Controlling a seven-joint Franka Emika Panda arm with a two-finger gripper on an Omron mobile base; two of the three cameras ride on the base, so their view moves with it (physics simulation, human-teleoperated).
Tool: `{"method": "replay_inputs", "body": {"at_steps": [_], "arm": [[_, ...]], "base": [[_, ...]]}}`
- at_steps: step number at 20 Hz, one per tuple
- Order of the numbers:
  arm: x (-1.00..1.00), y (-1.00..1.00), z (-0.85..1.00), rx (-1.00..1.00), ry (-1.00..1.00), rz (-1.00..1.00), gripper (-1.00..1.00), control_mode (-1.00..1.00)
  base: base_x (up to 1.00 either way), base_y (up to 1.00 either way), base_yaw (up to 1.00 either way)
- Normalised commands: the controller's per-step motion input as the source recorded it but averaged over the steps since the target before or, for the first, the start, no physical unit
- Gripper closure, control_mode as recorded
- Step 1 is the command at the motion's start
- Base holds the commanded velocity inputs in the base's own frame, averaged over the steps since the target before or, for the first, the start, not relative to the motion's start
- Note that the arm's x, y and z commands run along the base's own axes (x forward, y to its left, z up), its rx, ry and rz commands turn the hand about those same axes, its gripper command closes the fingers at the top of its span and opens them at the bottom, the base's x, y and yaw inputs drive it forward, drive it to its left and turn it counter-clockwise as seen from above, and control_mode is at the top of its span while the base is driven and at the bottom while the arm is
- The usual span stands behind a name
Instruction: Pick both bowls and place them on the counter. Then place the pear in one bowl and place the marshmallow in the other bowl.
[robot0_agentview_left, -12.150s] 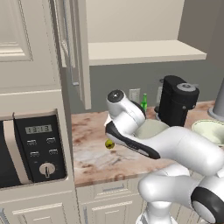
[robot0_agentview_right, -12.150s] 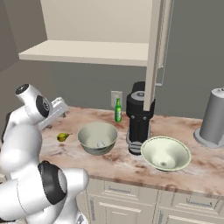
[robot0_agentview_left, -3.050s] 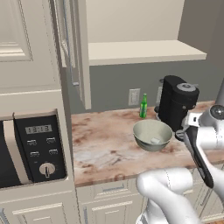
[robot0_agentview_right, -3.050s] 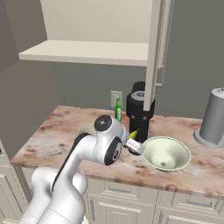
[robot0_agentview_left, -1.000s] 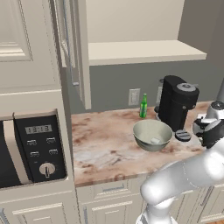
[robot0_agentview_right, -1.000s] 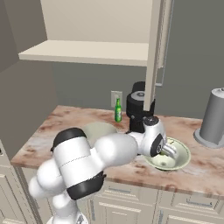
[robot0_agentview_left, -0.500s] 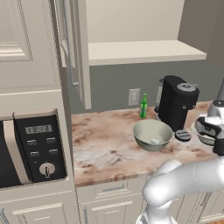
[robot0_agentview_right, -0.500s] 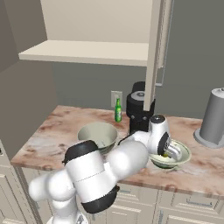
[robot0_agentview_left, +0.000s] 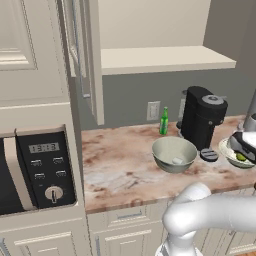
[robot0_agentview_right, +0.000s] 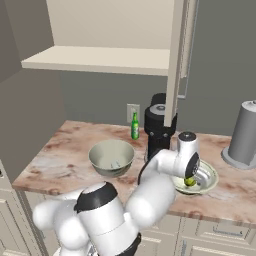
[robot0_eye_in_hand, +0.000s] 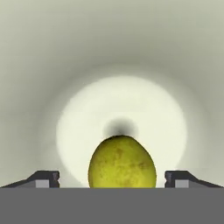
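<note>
The pear (robot0_eye_in_hand: 122, 162) is seen low centre in the hand view, lying in the shallow bowl (robot0_agentview_right: 210, 180) at the right of the right base view, between the spread fingertips of the gripper (robot0_eye_in_hand: 112, 178), which grips nothing. A straight lift clear of the rim is judged best. The coffee machine (robot0_agentview_right: 159, 131) stands close behind; room is open toward the counter (robot0_agentview_right: 65, 150) edge.

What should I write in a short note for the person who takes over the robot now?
Gripper: open, low inside the shallow bowl, its fingers apart on either side of the pear.
Both bowls stand on the counter. The pear lies in the shallow bowl; the marshmallow lies in the deep bowl.
Done: all four placements appear finished.
Left: lift the arm out of the shallow bowl.
</note>
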Motion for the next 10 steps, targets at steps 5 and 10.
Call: {"method": "replay_inputs", "body": {"at_steps": [5,10], "arm": [[-0.2,0.36,0.0,0.0,-0.01,0.0,-1.0,-1.0],[-0.07,0.55,0.01,0.0,-0.07,0.0,-1.0,-1.0]], "base": [[0.0,0.0,0.0],[0.0,0.0,0.0]]}}
